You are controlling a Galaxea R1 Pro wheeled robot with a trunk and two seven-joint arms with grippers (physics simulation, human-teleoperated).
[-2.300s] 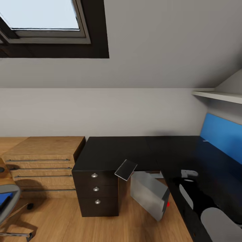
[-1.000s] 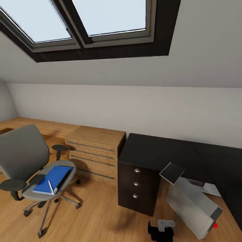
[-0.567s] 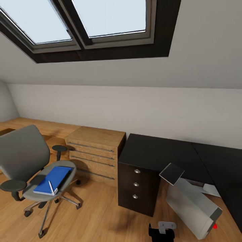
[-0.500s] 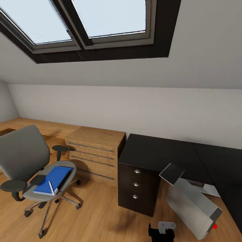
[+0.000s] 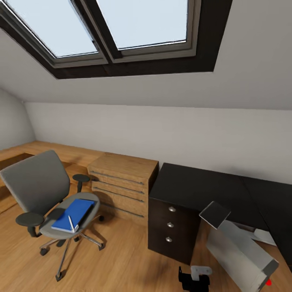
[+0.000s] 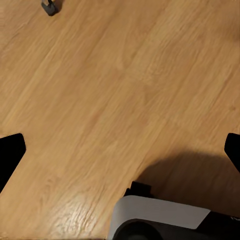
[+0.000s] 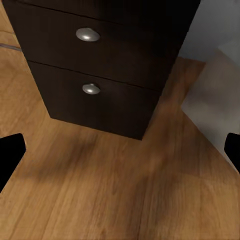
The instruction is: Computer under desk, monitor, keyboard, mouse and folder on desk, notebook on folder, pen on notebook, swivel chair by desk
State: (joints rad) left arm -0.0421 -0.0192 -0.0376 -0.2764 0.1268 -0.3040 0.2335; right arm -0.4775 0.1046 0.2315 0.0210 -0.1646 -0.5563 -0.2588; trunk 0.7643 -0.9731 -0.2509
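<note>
The grey swivel chair (image 5: pixel 36 184) stands on the oak floor at the left, apart from the black desk (image 5: pixel 202 188). On its seat lies the blue folder (image 5: pixel 76 212) with a white pen (image 5: pixel 71 223) on top. The grey computer (image 5: pixel 239 253) leans tilted under the desk, and a thin dark grey rectangle (image 5: pixel 215 214), seemingly the notebook, rests on the desk's front edge above it. Monitor, keyboard and mouse are out of view. My left gripper (image 6: pixel 120 155) is open over bare floor. My right gripper (image 7: pixel 120 155) is open, facing the desk's drawers (image 7: pixel 90 60) with the computer (image 7: pixel 220 95) beside them.
A light oak dresser (image 5: pixel 123 182) stands between chair and desk against the low wall under the skylights. A chair caster (image 6: pixel 49 7) and my base (image 6: pixel 160 220) show in the left wrist view. A black and grey part of my arm (image 5: pixel 194 278) sits low before the drawers.
The camera swung left from the desk to take in the chair, then shifted a little more in the last half second. The chair, folder and computer have stayed put.
</note>
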